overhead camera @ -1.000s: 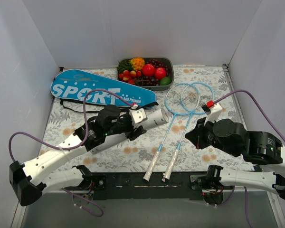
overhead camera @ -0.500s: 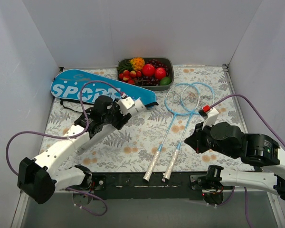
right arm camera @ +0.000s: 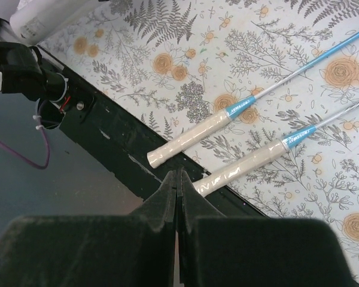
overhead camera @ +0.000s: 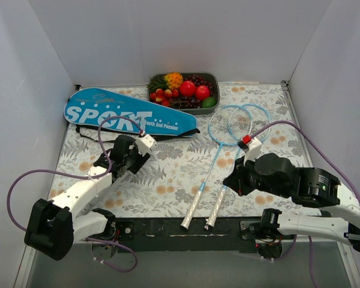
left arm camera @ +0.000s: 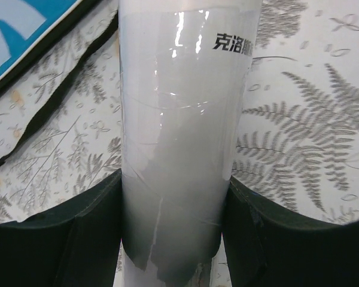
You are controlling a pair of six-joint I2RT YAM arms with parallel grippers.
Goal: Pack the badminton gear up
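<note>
Nothing is packed yet, by the look of it. The long blue racket-shaped bag lettered "SPORT" (overhead camera: 129,113) lies flat at the far left of the counter (overhead camera: 174,174), and whether it is unzipped cannot be told. The left hand (left arm camera: 173,233) stands about half open, its pads pressed against both sides of the white cylindrical shuttlecock tube (left arm camera: 179,119), which it holds low over the counter just near of the bag's edge. The two thin light-blue rackets with white handles (right arm camera: 194,139) lie side by side right of centre, heads far and overlapping, handles at the near edge. The right hand (right arm camera: 176,179) is fully closed on nothing and hangs above those handles. The tube and both rackets remain to go into the bag, which likely then needs closing.

The counter is covered in a pale cloth printed with ferns and flowers, inside plain white walls. A grey tray (overhead camera: 215,78) of colourful fruit sits at the far edge.
</note>
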